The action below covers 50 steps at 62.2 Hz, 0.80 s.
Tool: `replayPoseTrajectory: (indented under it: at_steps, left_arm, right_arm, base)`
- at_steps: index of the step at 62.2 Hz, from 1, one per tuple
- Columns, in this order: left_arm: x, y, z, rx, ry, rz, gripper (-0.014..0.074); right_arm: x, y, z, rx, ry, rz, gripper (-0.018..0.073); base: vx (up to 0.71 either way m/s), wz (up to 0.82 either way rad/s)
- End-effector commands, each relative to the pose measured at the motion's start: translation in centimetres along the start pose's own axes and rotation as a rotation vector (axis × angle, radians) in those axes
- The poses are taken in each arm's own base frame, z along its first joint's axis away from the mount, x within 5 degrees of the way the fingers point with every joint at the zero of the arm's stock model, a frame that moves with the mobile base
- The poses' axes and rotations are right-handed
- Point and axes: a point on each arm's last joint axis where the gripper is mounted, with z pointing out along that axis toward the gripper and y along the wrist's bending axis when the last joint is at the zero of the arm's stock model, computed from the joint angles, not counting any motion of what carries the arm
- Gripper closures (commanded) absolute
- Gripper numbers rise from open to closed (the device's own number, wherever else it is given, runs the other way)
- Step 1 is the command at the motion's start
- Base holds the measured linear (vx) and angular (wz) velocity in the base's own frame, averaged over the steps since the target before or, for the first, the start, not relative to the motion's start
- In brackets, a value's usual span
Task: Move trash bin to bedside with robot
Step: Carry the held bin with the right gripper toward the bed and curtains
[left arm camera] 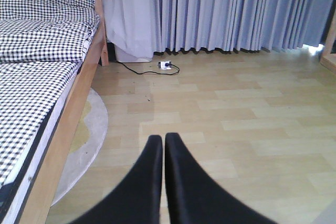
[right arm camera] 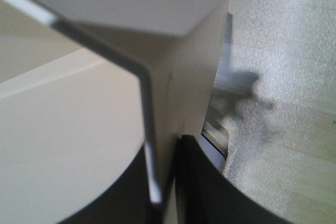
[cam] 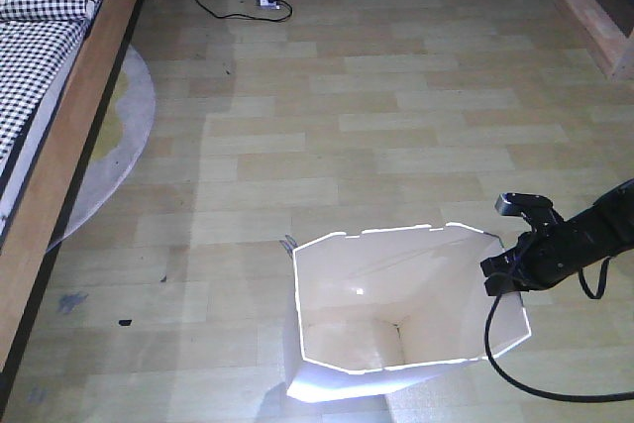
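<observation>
The white trash bin (cam: 396, 344) hangs above the wood floor at the bottom centre of the front view, cream inside, its opening up. My right gripper (cam: 507, 266) is shut on the bin's right rim; in the right wrist view the bin's wall (right arm camera: 178, 77) runs between my two black fingers (right arm camera: 202, 182). The bed (cam: 59, 76) with its light-brown frame and checked bedding lies along the left edge, well apart from the bin. My left gripper (left arm camera: 164, 141) is shut and empty, held above the floor and pointing toward the bed (left arm camera: 42, 77) and curtains.
A round grey rug (cam: 124, 136) lies partly under the bed. A white power strip (cam: 268, 0) with a black cable sits by the curtains (left arm camera: 220, 9). A wooden frame (cam: 594, 7) stands at the far right. Small dark marks (cam: 124, 322) dot the floor near the bed.
</observation>
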Motion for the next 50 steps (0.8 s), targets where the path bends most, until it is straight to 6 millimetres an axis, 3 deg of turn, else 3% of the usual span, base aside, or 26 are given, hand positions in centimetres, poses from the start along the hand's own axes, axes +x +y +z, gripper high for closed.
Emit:
replayPoseTrajectory:
  at_steps: [1,50]
  left_arm:
    - [-0.08,-0.03,0.06,0.008,-0.064,-0.006,0.0602]
    - [-0.08,-0.03,0.06,0.008,-0.064,-0.006,0.0602]
  right_arm:
    - [-1.36,1.90,-2.55,-0.135,-0.061,0.014,0.0564]
    - [-1.36,1.90,-2.55,-0.135,-0.061,0.014,0.0564]
  base:
    - [0.21,0.06]
    - [0.23,0.05]
